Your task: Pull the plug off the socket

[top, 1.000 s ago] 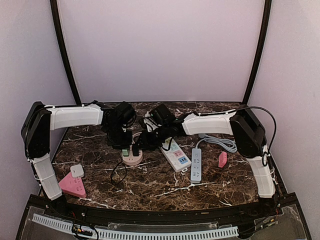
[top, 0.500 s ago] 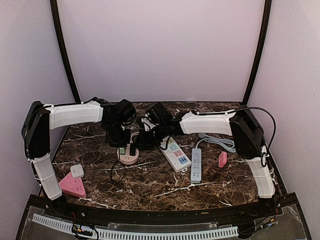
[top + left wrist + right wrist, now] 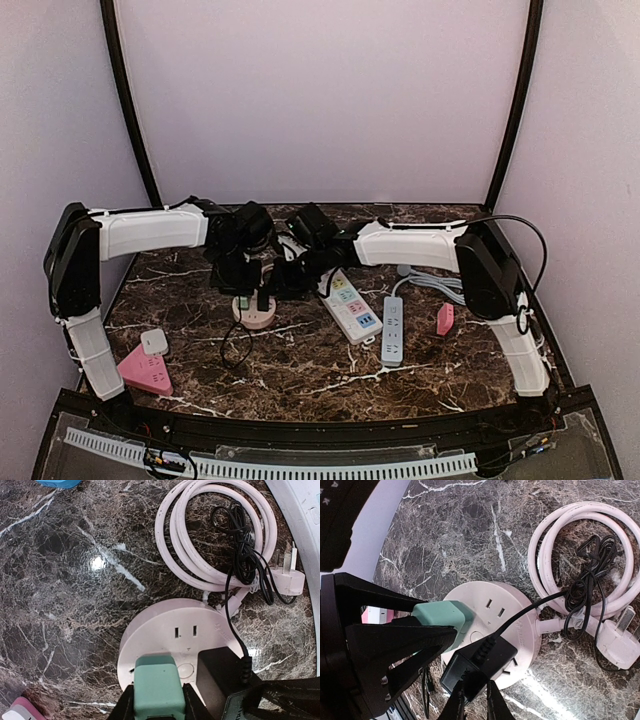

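A round pale pink socket hub (image 3: pixel 256 314) lies on the marble table, left of centre. It carries a mint green plug (image 3: pixel 155 687) and a black adapter (image 3: pixel 222 672) with a thin black cord. My left gripper (image 3: pixel 155 702) is shut on the sides of the green plug, which stands over the hub's left side. My right gripper (image 3: pixel 475 697) is shut on the end of the black adapter (image 3: pixel 480 662), which lies across the hub (image 3: pixel 515 610). The green plug (image 3: pixel 440 617) and the left gripper's fingers (image 3: pixel 385 645) also show in the right wrist view. I cannot tell how deep either plug sits.
A coiled white cable (image 3: pixel 215 535) with its white plug (image 3: pixel 292 580) lies just behind the hub. Two power strips (image 3: pixel 350 308) (image 3: pixel 392 330) lie to the right, beside a grey cable (image 3: pixel 440 285) and a small pink piece (image 3: pixel 445 318). A pink triangular block (image 3: pixel 146 372) and a white adapter (image 3: pixel 153 342) sit front left.
Both grippers and the hub have shifted a little to the left and back across the table. The left grip has stayed the same, but the right gripper has closed further.
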